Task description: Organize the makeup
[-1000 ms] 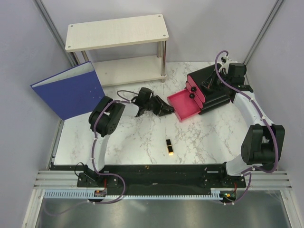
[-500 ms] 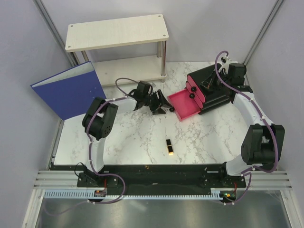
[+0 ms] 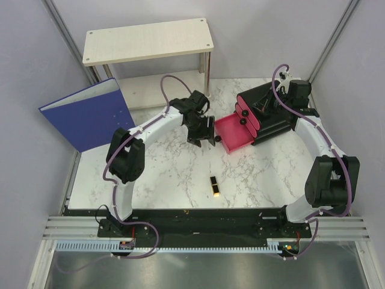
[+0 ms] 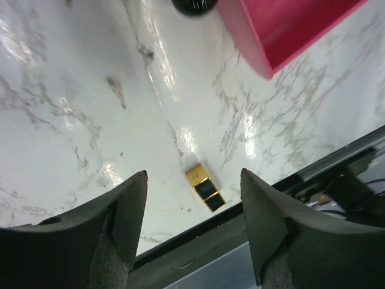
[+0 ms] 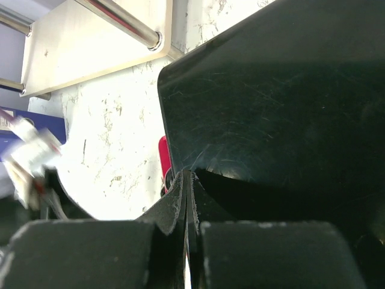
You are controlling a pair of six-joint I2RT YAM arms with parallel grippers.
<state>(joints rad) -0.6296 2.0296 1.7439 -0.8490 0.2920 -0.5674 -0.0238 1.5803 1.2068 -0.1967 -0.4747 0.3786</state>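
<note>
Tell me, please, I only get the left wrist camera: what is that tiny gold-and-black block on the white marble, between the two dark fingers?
Observer: The top camera shows a black-and-gold lipstick lying flat, alone on the white marble table near the arms' bases.
Operator: And the pink corner above it?
Observer: An open pink drawer; it slides out of a black organizer box that your view misses.
Operator: Where is the other arm?
Observer: The right gripper is shut, over the top of that box.
</note>
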